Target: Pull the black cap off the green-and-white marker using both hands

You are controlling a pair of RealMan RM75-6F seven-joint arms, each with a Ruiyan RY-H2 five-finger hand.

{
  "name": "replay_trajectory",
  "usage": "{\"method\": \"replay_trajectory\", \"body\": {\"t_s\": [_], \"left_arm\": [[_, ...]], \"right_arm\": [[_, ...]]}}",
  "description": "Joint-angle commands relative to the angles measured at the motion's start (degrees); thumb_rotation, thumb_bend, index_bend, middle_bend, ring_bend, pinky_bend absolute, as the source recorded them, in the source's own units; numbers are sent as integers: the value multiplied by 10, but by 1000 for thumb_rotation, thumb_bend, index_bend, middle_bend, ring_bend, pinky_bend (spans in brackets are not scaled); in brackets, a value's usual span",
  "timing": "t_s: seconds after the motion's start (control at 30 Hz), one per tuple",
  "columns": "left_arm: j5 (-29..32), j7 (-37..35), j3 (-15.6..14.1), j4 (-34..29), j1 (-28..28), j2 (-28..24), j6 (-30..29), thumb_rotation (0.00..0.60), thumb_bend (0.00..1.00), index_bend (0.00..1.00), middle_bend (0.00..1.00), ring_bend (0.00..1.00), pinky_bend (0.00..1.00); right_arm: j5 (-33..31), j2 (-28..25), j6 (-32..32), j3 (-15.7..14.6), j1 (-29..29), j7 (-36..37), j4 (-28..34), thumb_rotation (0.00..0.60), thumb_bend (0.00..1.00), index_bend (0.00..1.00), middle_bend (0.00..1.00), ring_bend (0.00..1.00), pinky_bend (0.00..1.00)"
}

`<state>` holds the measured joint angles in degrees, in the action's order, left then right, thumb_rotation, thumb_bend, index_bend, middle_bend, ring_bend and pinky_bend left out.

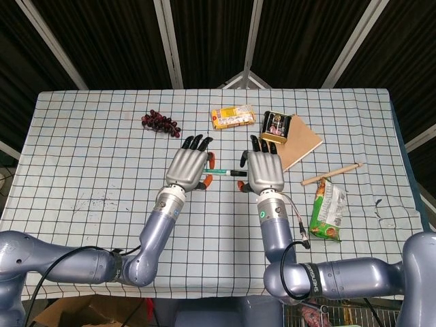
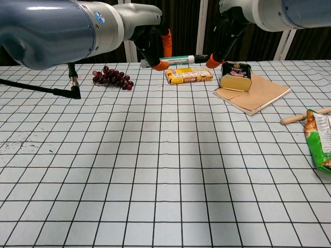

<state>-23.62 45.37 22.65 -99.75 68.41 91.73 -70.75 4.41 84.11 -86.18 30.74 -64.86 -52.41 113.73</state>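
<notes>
— Where do we have the marker (image 2: 173, 60)?

— Held level above the checked surface (image 1: 95, 157), our left hand (image 1: 187, 165) pinching its green-and-white barrel.

— And the black cap (image 2: 201, 57)?

— On the marker's right end, at our right hand (image 1: 264, 170); its orange-tipped fingers (image 2: 212, 62) curl around it, though we cannot tell if they grasp it.

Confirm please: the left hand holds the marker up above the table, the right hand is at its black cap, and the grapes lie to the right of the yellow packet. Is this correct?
One part is wrong. In the head view, the grapes lie to the left of the yellow packet, not the right. The rest holds: the left hand holds the marker above the table, and the right hand is at its black cap.
</notes>
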Motion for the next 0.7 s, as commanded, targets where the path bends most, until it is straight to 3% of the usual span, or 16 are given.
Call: {"method": "replay_trajectory", "body": {"t_s": [0.03, 0.7], "left_arm": [[0, -2, 0, 2, 0, 0, 2, 600, 610, 674, 81, 0, 0], [2, -4, -5, 16, 4, 6, 14, 600, 610, 677, 82, 0, 0]], "right_arm": [[-1, 3, 4, -1, -2, 1, -5, 600, 284, 484, 0, 10, 0], [-14, 14, 22, 0, -16, -3, -34, 600, 319, 554, 0, 16, 0]]}}
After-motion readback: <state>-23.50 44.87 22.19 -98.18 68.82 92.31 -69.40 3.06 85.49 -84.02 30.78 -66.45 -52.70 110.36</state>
